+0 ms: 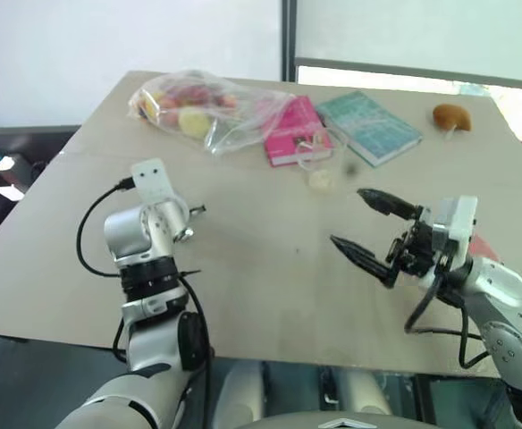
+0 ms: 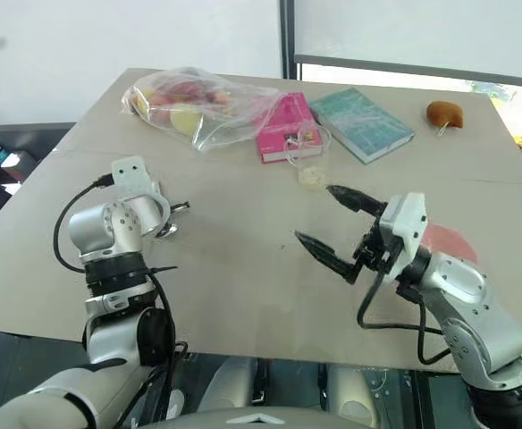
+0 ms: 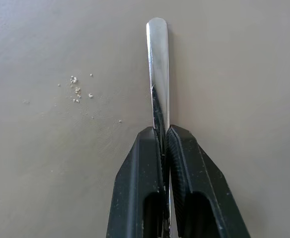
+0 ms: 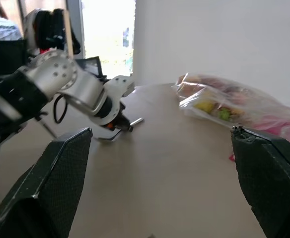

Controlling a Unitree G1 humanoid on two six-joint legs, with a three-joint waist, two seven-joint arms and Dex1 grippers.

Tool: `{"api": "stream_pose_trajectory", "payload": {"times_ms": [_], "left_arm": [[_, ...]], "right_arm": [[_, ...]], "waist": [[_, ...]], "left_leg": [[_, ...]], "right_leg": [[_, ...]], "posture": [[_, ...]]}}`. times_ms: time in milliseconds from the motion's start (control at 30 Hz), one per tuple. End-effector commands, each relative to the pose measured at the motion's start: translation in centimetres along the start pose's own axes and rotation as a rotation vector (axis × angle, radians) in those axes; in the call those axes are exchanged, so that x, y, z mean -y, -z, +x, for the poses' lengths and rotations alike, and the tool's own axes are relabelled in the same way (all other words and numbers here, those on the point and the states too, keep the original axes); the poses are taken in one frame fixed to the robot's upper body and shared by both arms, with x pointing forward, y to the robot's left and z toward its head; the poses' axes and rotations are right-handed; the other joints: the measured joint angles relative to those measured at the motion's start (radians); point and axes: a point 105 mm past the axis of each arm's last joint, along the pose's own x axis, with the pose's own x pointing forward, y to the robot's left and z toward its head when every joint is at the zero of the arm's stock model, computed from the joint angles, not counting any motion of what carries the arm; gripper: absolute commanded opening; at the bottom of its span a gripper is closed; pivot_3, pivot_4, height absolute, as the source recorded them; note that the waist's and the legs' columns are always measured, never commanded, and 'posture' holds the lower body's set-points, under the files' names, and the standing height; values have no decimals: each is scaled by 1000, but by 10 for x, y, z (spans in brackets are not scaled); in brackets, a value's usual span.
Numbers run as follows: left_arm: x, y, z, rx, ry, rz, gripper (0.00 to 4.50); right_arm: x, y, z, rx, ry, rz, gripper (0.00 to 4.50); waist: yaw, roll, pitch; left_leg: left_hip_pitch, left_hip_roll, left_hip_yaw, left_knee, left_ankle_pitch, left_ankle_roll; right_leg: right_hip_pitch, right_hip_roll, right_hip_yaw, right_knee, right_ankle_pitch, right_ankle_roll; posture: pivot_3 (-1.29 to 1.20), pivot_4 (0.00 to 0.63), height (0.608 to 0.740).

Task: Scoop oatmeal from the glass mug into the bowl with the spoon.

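- The small shiny silver metal spoon (image 3: 158,74) is pinched by its thin handle between the two black fingers of the left gripper (image 3: 164,136); the jaws are closed tight on the metal, with the handle end sticking out past the fingertips over the table.
- In the head views the spoon's other end is seen poking out beside the left wrist, low over the beige tabletop (image 1: 270,286), on the robot's right side of it; whether it touches the table cannot be told.
- The edge-on grip on the handle is judged to be meant to keep the spoon steady for passing to the right gripper.
- A few pale flaky crumbs (image 3: 75,90), probably spilled oatmeal, are seen on the table beside the spoon.
- The small clear glass mug (image 2: 311,173) with pale beige oatmeal in it is placed further out on the table, just in front of the pink book (image 2: 285,128); it is well apart from the spoon.
- The right gripper (image 2: 327,221) is held above the table with its jaws spread wide and nothing between them; it is judged to be ready to take the spoon from the left gripper.
- A salmon-pink patch (image 2: 446,239), taken to be the round shallow bowl, is mostly hidden behind the right arm; its contents cannot be seen.
- A big clear plastic bag of fruit (image 1: 209,104) is lying at the far end, beside a teal book (image 1: 368,126) and a small brown item (image 1: 451,116).
- No scoop is made yet by the look of it.
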Motion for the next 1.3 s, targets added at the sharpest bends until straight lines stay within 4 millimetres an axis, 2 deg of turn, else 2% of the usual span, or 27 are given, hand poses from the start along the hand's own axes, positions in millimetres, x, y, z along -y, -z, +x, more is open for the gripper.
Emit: {"api": "stream_pose_trajectory", "payload": {"times_ms": [33,100,167,233,333,433,600,667,767,933,1067,1167,1300], "left_arm": [[10,-34,-16,240,100,-11,36],[15,-50,-27,380,138,7,36],[31,-69,-45,552,253,38,36],[67,-82,-85,762,606,70,36],[92,-79,-122,951,805,257,36],[112,-65,-150,1083,975,443,36],[125,-43,-167,1190,1115,640,36],[129,-38,-171,1210,1153,660,36],[131,-33,-172,1233,1173,701,36],[133,-23,-170,1237,1199,742,36],[134,-17,-172,1237,1224,769,0],[134,-19,-171,1233,1228,763,0],[136,-18,-173,1224,1260,754,0]], "right_arm": [[17,-11,8,-5,67,-35,4500],[29,-10,14,-81,152,-130,4500],[37,-14,21,-98,174,-138,4500],[37,-17,36,-75,132,-80,4500],[42,-22,55,-51,127,9,4500],[43,-22,69,-75,107,133,4500],[30,-41,88,-20,24,283,4500],[28,-45,92,-11,13,315,4500],[29,-51,95,6,9,342,4500],[30,-56,96,15,5,383,4500],[34,-61,95,47,21,442,3484],[33,-59,93,32,25,451,2185],[32,-53,88,2,44,461,35]], "waist": [[0,-1,1],[1,-2,1],[1,-2,1],[1,-2,1],[2,-1,1],[-2,-1,1],[-3,-1,2],[-2,0,1],[1,0,1],[-1,0,1],[-2,0,1],[-2,0,1],[-3,0,1]], "left_leg": [[-1,0,0,0,0,0],[-2,0,0,0,0,0],[-4,0,0,0,0,0],[-6,0,2,0,0,0],[-7,0,5,-1,0,0],[-7,0,5,-1,0,0],[-9,1,5,-1,0,0],[-12,1,4,-1,0,0],[-19,1,3,1,0,1],[-19,1,3,1,0,1],[-19,1,3,1,0,1],[-19,1,3,1,0,1],[-19,1,3,1,0,1]], "right_leg": [[-1,0,0,0,0,0],[-2,0,0,0,0,-1],[-3,-1,0,0,0,-1],[-5,-1,0,-1,0,-1],[-6,-1,-1,-2,0,-2],[-6,-1,0,-2,0,-2],[-8,0,-1,-2,1,-1],[-11,0,-1,-2,1,-1],[-15,0,-2,-1,1,0],[-15,0,-2,-1,1,0],[-15,0,-2,-1,1,0],[-15,0,-2,-1,1,0],[-15,0,-2,-1,1,0]], "posture": [[0,150,740],[0,150,740],[0,150,740],[0,150,740],[0,150,740],[0,150,740],[0,150,740],[0,150,740],[0,150,740],[0,150,740],[0,150,740],[0,150,740],[0,150,740]]}}
